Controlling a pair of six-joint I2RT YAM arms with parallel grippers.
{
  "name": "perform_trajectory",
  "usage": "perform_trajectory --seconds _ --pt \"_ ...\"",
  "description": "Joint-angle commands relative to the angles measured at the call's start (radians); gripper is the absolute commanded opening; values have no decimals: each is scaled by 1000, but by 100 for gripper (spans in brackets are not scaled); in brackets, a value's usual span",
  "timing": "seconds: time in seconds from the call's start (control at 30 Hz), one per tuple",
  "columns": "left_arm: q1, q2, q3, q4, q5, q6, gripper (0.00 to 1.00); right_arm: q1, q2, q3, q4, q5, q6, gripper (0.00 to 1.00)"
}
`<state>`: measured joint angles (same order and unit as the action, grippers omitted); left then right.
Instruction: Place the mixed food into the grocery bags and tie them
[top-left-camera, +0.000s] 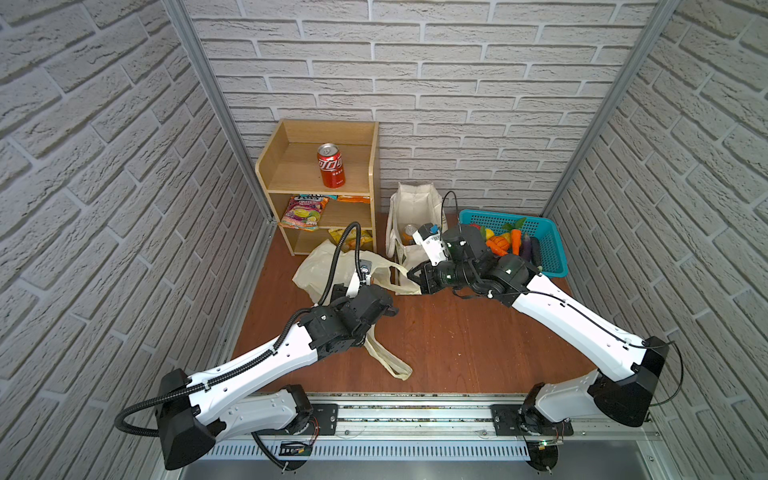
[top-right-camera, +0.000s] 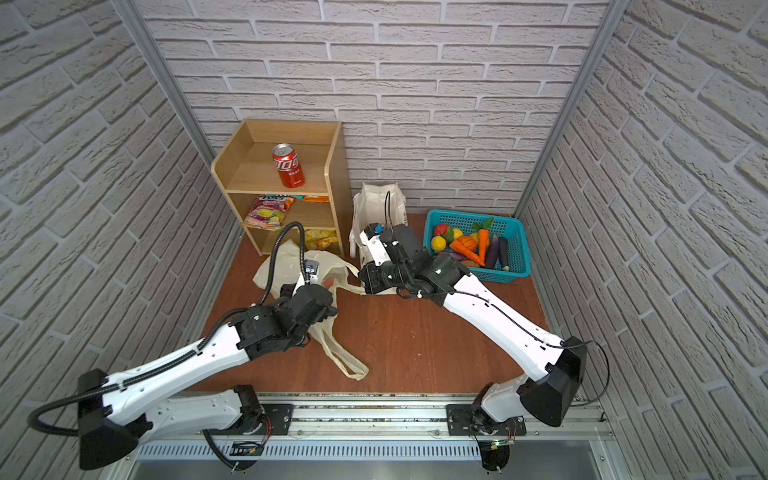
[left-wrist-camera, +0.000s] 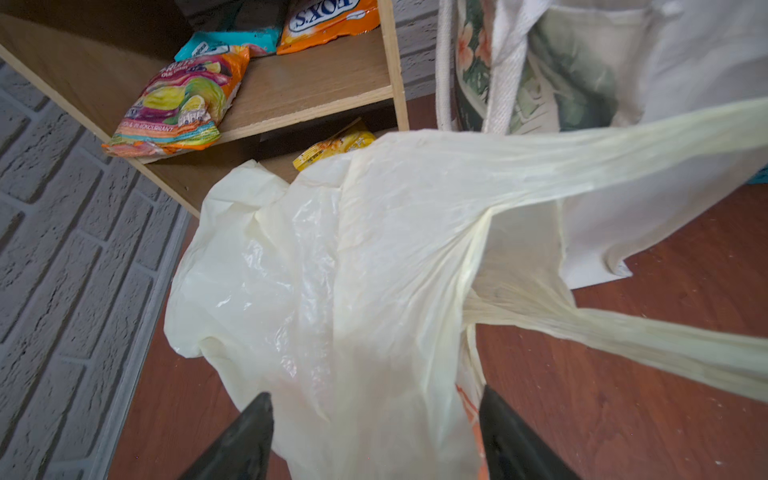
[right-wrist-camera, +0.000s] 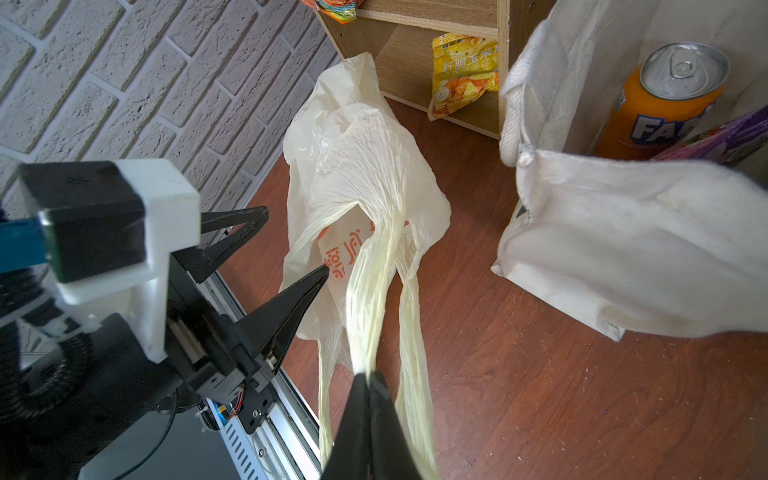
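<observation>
Top view, far left: one wooden shelf unit (top-left-camera: 320, 183) stands against the back wall, one red cola can (top-left-camera: 331, 165) upright on top. Before it on the reddish-brown counter (top-left-camera: 457, 345) lies one thin translucent pale-yellow plastic handle bag (top-left-camera: 316, 266), long axis running from the shelf's foot toward the robot's base, one of its two handles pointing that way. One handle trails loose; the other is drawn taut rightward. The left claw (left-wrist-camera: 374, 436) stands open, bag film between its fingers, unclamped. The right claw (right-wrist-camera: 368, 380) is pinched closed on the taut handle. Just right of the shelf, one cream canvas tote (top-left-camera: 415, 199) stands upright, mouth up; the right wrist view shows inside it one orange soda can (right-wrist-camera: 660, 108), upright, and one shiny purple snack packet (right-wrist-camera: 723, 139). Farthest right, one turquoise mesh plastic basket (top-right-camera: 515, 249) carries two orange toy carrots (top-right-camera: 482, 245) among other toy produce: one points its green top toward the back wall, the other slants beside it.
</observation>
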<state>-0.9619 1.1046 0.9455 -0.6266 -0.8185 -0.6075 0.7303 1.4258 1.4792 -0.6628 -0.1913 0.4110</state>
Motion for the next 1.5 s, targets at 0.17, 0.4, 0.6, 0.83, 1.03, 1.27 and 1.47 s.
perform_trajectory --seconds 0.17,0.4,0.6,0.83,1.03,1.27,1.47 --pt "129 -41 -72 140 183 27 22 -16 -36 -31 55 -13 10 5" --pt "286 -86 -9 137 613 71 0 -132 -25 -26 81 -115 46 6" --pt "295 -96 64 95 667 -16 0 -240 19 37 72 -208 67 38" --pt "312 -113 21 193 608 -187 0 -348 -83 -12 41 -227 70 53" --pt "324 -102 21 218 550 -201 0 -503 -213 -176 11 -171 64 57" --pt "339 -74 32 205 593 -167 0 -746 -157 -162 -24 -140 55 59" --pt "344 -9 80 140 666 -117 0 -827 99 24 -81 -68 -43 64"
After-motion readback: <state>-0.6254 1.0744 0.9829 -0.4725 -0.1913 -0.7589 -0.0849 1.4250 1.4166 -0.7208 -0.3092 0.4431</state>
